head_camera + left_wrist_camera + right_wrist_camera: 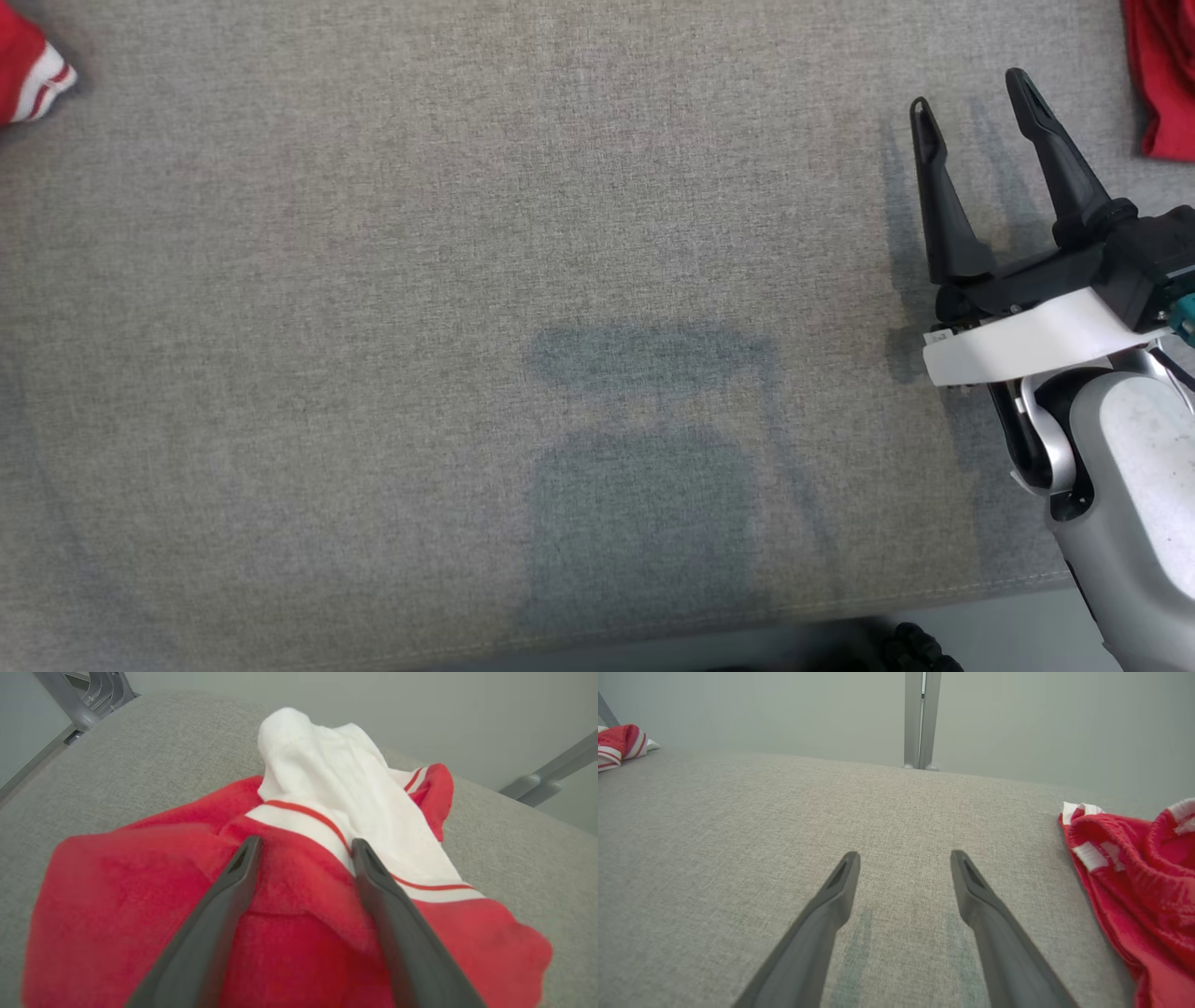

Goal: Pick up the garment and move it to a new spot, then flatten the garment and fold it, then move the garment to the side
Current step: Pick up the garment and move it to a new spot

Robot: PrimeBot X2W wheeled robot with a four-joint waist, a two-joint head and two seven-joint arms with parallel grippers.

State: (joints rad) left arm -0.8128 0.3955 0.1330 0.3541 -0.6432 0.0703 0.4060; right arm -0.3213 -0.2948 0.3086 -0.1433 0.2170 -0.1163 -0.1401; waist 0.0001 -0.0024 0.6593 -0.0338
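Left wrist view: red-and-white garment [140,891] just beneath spread left hand [306,845].

Head view is taken from high up, faced steeply down on a grey woven fabric surface [373,373], with its near edge caught along the bottom. Left wrist view is aimed along the left gripper [306,842], very close over a crumpled red-and-white striped garment [117,891], with pale wall behind. Right wrist view is set low over the fabric surface [714,835], aimed along the right gripper [905,854] toward a grey metal post [920,718].

Shared with the head view:
- The right gripper [969,89] (at its right edge).
- A red cloth with white trim [1134,882], seen as red cloth [1162,84] in the top-right corner.
- Apparently the striped garment [23,70], top left.
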